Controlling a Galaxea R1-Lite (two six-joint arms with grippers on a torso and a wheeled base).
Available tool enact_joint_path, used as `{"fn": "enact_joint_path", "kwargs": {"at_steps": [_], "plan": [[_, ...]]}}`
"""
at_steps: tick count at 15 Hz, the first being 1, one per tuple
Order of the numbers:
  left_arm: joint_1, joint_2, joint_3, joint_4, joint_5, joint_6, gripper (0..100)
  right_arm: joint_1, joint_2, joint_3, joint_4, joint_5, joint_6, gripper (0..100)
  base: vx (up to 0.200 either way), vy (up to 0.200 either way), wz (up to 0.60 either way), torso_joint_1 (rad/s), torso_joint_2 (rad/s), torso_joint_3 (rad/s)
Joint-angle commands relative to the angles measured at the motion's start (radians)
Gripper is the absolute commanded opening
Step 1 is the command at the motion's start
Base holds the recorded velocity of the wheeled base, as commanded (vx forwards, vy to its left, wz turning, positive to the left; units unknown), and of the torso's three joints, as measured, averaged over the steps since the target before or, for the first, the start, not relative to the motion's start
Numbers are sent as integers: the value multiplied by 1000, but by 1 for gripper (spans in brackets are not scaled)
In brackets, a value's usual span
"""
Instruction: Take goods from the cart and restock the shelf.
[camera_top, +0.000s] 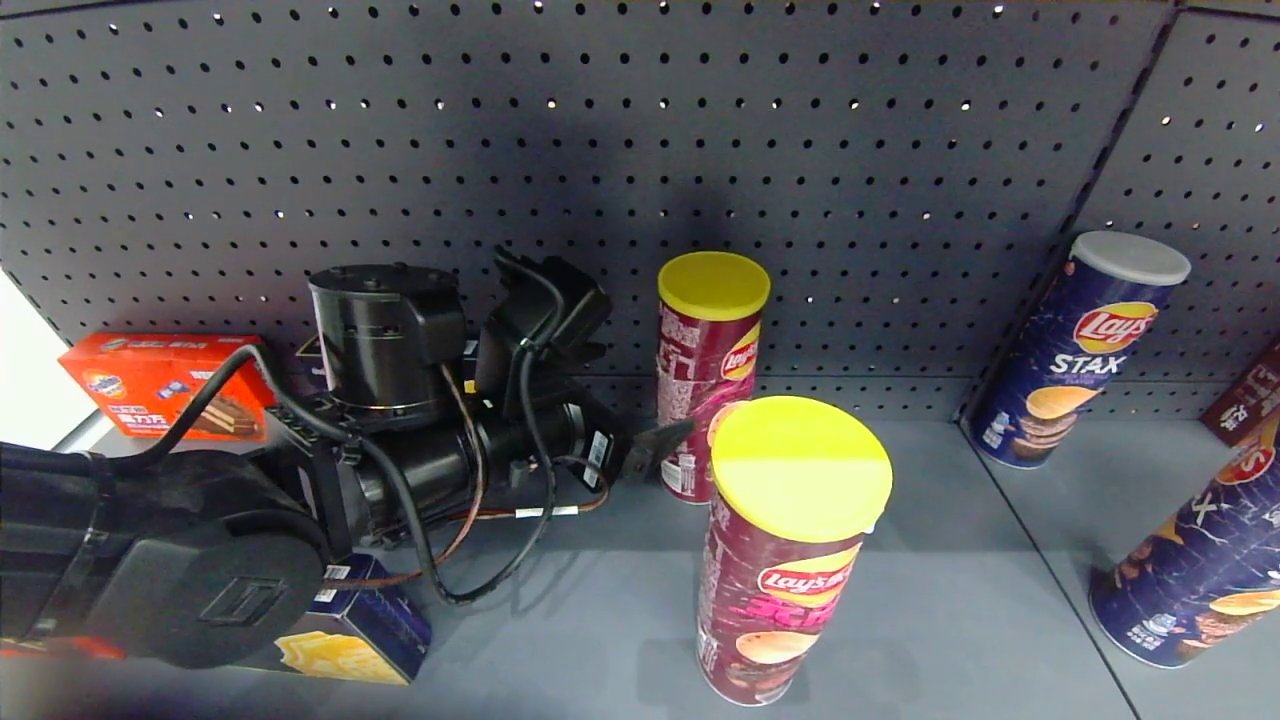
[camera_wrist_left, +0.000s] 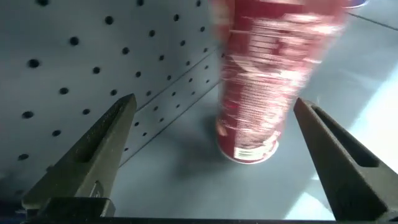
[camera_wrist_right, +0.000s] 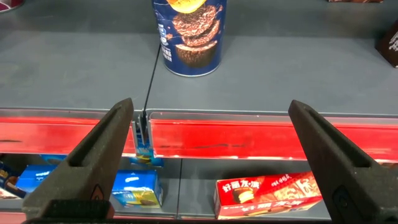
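Left claw (camera_wrist_left: 214, 101) spread, red chip can (camera_wrist_left: 267, 74) just beyond

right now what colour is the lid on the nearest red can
Yellow lid, clearest in head view.

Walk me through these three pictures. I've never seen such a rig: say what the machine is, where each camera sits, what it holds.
This is a two-armed robot restocking a shop shelf. The big picture comes from a camera on its head, looking down at the grey shelf. The black arm is its left one. On the shelf stand two red chip cans with yellow lids, the rear can and the front can, blue cans to the right, and an orange box on the left. The other two pictures come from cameras on the wrists, each looking out between its own two fingers. The left gripper is open, facing the rear can. The right gripper is open, before the shelf's red rail. Neither holds anything.
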Motion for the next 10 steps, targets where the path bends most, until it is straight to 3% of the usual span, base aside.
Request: {"fn": "enact_joint_path", "kwargs": {"at_steps": [1,10], "plan": [[0,0,1,0,3,-1,100,0,1,0,0,1,0,100,0,0,0,0,0,0],[14,-2,2,0,77,-1,100,0,1,0,0,1,0,100,0,0,0,0,0,0]]}}
